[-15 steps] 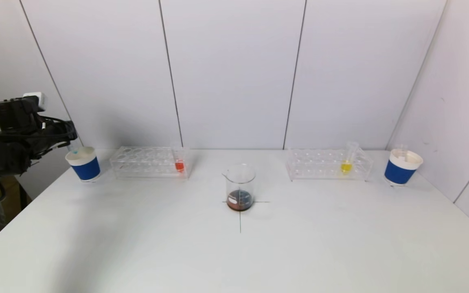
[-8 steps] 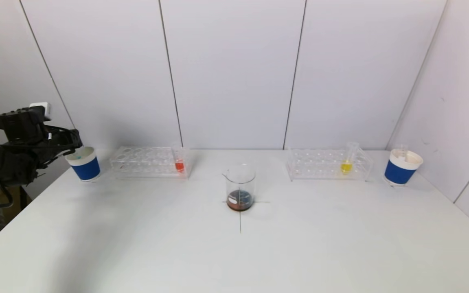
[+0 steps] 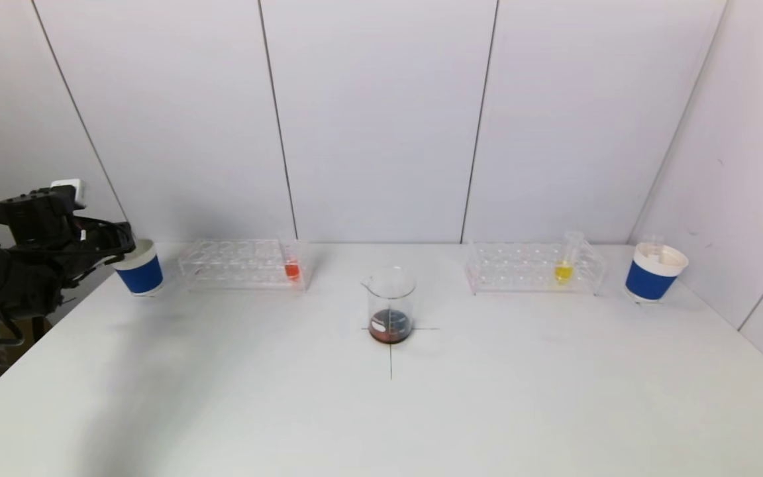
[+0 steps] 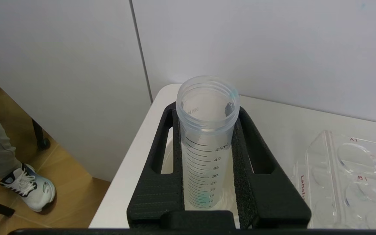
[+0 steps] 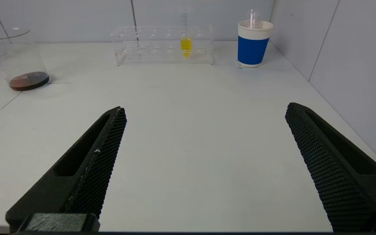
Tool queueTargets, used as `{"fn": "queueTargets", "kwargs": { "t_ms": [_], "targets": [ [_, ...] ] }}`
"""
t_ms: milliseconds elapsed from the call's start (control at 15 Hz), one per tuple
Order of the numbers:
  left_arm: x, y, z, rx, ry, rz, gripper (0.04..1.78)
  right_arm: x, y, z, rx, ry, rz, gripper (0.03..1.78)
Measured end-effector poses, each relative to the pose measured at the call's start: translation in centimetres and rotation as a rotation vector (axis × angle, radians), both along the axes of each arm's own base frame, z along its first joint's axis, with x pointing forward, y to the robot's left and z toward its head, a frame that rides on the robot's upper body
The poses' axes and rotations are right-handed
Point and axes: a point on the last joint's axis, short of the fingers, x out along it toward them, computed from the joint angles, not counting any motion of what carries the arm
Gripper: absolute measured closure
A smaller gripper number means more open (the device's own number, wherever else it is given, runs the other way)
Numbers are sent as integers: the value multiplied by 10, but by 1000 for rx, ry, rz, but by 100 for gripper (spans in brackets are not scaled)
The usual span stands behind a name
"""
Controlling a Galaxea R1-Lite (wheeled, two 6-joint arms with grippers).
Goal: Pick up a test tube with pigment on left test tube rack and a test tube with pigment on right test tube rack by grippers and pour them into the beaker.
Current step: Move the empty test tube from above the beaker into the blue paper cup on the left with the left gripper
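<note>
Closest to me, the right gripper [image 5: 204, 163] hangs well above the bare near part of the desk [image 3: 487, 411], its fingers spread wide with nothing between them. It looks parked, pointed toward the right rack but well short of it.

A little farther in, at the middle of the desk on the crossed lines, stands the beaker [image 3: 391, 305] with a dark brownish pool in its bottom.

Farther back, along the wall, sit the two clear racks. The left rack [image 3: 242, 264] has one tube with red pigment [image 3: 292, 268] at its end nearest the beaker. The right rack [image 3: 532, 268] has one tube with yellow pigment [image 3: 563, 270] toward its outer end. A blue paper cup [image 3: 654, 273] stands past that rack, and it seems to have a tube standing in it already.

At the far left corner, the left gripper [image 4: 207, 163] is pinching an empty graduated tube [image 4: 207, 130] that stands upright, with only a faint teal trace near its tip. It sits right over the other blue cup [image 3: 138, 268], and the tube's lower end appears to be down inside it.

The step in hand looks like dropping off this spent tube. To do it well, I'd keep the tube vertical and centred in the cup, part the fingers only once its tip is well inside, then lift straight up so the cup isn't nudged or tipped toward the desk edge.
</note>
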Motion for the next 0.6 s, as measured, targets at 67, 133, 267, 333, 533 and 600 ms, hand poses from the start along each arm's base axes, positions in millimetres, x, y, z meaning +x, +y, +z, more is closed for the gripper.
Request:
{"fn": "queueTargets", "kwargs": {
  "t_ms": [67, 133, 267, 333, 533, 600],
  "targets": [
    [-1, 0, -1, -1, 3, 0, 138, 0, 0, 0, 0, 0, 0, 4],
    [-2, -1, -2, 0, 2, -1, 138, 0, 0, 0, 0, 0, 0, 4],
    [-4, -2, -4, 0, -5, -13, 138, 0, 0, 0, 0, 0, 0, 4],
    [-5, -2, -5, 0, -2, -15, 138, 0, 0, 0, 0, 0, 0, 4],
    [-6, -2, -6, 1, 1, -16, 138, 0, 0, 0, 0, 0, 0, 4],
    [-6, -2, -6, 2, 1, -16, 138, 0, 0, 0, 0, 0, 0, 4]
  ]
}}
